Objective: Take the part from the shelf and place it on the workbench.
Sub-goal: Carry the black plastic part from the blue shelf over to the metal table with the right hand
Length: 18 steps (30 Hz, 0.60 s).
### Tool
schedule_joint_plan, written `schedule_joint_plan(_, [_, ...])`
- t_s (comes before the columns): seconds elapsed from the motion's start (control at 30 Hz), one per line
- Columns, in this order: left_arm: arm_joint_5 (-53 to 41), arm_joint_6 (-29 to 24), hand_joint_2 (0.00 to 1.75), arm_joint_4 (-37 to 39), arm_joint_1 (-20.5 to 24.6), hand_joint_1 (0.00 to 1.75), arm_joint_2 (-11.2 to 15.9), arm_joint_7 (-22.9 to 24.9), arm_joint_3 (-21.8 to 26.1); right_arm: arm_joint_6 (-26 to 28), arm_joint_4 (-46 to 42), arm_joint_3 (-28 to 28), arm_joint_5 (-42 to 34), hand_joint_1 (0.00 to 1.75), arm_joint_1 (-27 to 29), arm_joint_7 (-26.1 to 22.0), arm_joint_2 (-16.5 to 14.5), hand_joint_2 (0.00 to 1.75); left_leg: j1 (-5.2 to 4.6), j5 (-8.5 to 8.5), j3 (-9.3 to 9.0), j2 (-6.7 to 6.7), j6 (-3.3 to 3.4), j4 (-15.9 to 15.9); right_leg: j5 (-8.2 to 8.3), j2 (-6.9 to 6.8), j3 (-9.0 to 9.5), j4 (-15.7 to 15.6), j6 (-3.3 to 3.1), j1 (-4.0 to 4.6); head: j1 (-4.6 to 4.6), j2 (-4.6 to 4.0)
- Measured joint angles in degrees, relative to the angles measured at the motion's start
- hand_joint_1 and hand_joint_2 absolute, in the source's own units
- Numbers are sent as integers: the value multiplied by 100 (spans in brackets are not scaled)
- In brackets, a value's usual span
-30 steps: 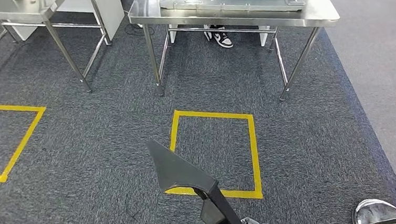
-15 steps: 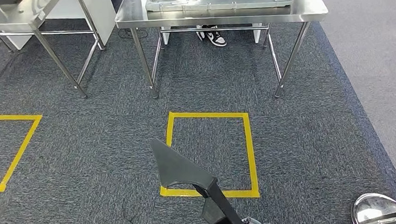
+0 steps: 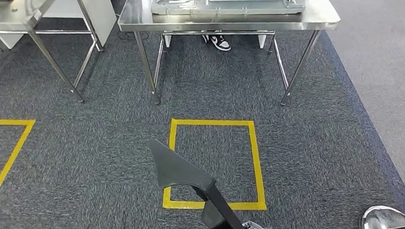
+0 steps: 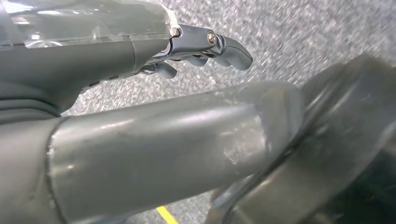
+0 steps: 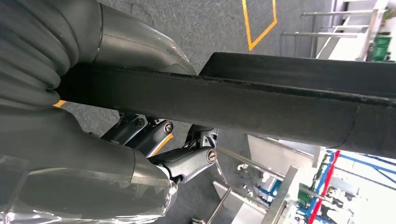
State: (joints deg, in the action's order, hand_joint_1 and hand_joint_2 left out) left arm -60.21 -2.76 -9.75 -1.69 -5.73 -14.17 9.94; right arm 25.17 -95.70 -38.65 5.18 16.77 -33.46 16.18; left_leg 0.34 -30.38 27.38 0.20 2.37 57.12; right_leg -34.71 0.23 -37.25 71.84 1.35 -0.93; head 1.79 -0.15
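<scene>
Clearly the right hand (image 5: 140,154) clamps thumb and fingers (image 5: 187,163) around the black part (image 5: 280,107), carried above the carpet (image 3: 85,155). The left wrist view shows the left hand (image 4: 116,51), fingers extended, holding nothing. Ahead stands the workbench (image 3: 322,14).

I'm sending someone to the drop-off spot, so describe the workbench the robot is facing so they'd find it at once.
Start from the dark grey carpet and find the full yellow tape square outlined on it. Straight beyond stands a stainless steel workbench on thin legs. Unlike the steel table to its left, it carries a large flat grey metal panel.
</scene>
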Motion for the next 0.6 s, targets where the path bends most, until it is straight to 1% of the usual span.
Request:
schedule_joint_plan(0.03, [-7, 17, 0, 0, 0, 0, 0, 1, 1, 71, 0, -4, 69, 175, -1, 33, 0, 175, 1, -50, -57, -7, -4, 0, -35, -1, -203, 169, 8, -8, 0, 0])
schedule_joint_plan(0.07, [-17, 36, 0, 0, -1, 0, 0, 2, 1, 187, -1, -5, 184, 175, -5, 88, 0, 175, 4, -111, -131, -14, -13, 0, 22, -4, -316, 151, 14, -14, 0, 0])
schedule_joint_plan(0.1, [-28, 53, 0, 0, -2, 0, 0, 1, 1, 334, -9, 0, 329, 175, -10, 167, 0, 175, 7, -180, -220, -19, -25, 0, 186, -9, -339, -37, 12, -20, 0, 0])
schedule_joint_plan(0.17, [-93, 61, 0, 2, -3, 0, -17, 36, -2, 658, -62, 57, 654, 175, -22, 400, -1, 175, 8, -336, -407, -12, -60, 0, 744, -37, -255, -667, -10, -16, 1, 0])
schedule_joint_plan(0.2, [-157, 34, 0, 3, 5, 0, -70, 113, -8, 782, -107, 108, 803, 175, -37, 544, -5, 175, 2, -400, -464, -9, -86, -9, 940, -55, -219, -902, -31, 2, 1, 0])
schedule_joint_plan(0.23, [-237, -21, 0, 5, 21, 0, -162, 250, -18, 877, -156, 174, 946, 175, -55, 697, -9, 175, -5, -449, -502, -6, -118, -38, 1073, -67, -204, -1038, -55, 21, 2, 0])
schedule_joint_plan(0.27, [-320, -88, 0, 6, 56, 0, -312, 456, -43, 941, -205, 263, 1113, 175, -83, 858, -13, 175, -14, -453, -538, -5, -154, -49, 1078, -69, -203, -1078, -80, 37, 2, 0])
schedule_joint_plan(0.3, [-379, -165, 0, 5, 103, 0, -500, 700, -82, 962, -250, 373, 1295, 175, -130, 1004, -16, 175, -24, -412, -535, -19, -189, -29, 1049, -61, -165, -1112, -114, 36, 1, 0])
schedule_joint_plan(0.33, [-410, -227, 0, 1, 148, 0, -660, 924, -126, 944, -286, 508, 1479, 175, -182, 1123, -16, 175, -23, -347, -510, -31, -214, 86, 1037, -46, -99, -1156, -149, 23, 2, 0])
schedule_joint_plan(0.37, [-421, -260, 0, -5, 192, 0, -786, 1087, -181, 881, -314, 677, 1649, 175, -252, 1211, -16, 175, -26, -264, -426, -45, -234, 323, 992, -35, -8, -1208, -188, 8, 1, 0])
schedule_joint_plan(0.4, [-414, -279, 0, -11, 228, 0, -865, 1176, -234, 777, -328, 856, 1768, 175, -331, 1257, -16, 175, -30, -229, -258, -65, -251, 640, 948, -27, 93, -1250, -224, -4, 2, 0])
schedule_joint_plan(0.43, [-409, -276, 0, -18, 264, 0, -890, 1191, -277, 661, -337, 1036, 1835, 175, -400, 1279, -16, 175, -29, -283, -31, -74, -265, 997, 895, -24, 189, -1281, -250, -7, 3, 0])
schedule_joint_plan(0.47, [-406, -268, 0, -21, 302, 0, -911, 1175, -316, 556, -338, 1208, 1867, 175, -460, 1285, -16, 175, -40, -419, 211, -83, -283, 1314, 832, -25, 272, -1292, -268, -3, 4, 0])
schedule_joint_plan(0.5, [-403, -264, 0, -27, 334, 0, -930, 1155, -343, 473, -339, 1354, 1880, 175, -503, 1282, -16, 175, -51, -628, 437, -93, -296, 1542, 767, -24, 350, -1294, -276, 4, 5, 0])
schedule_joint_plan(0.53, [-403, -259, 0, -34, 360, 0, -937, 1133, -359, 425, -338, 1473, 1886, 175, -528, 1279, -14, 175, -63, -821, 613, -100, -301, 1652, 696, -22, 436, -1294, -279, 13, 4, 0])
schedule_joint_plan(0.57, [-403, -255, 0, -40, 372, 0, -944, 1117, -376, 396, -337, 1567, 1891, 175, -542, 1275, -11, 175, -77, -920, 721, -106, -295, 1621, 622, -18, 532, -1294, -279, 20, 4, 0])
schedule_joint_plan(0.6, [-403, -252, 0, -46, 377, 0, -945, 1108, -394, 381, -336, 1643, 1894, 175, -550, 1271, -9, 175, -93, -875, 771, -111, -278, 1457, 546, -12, 636, -1294, -276, 27, 4, 0])
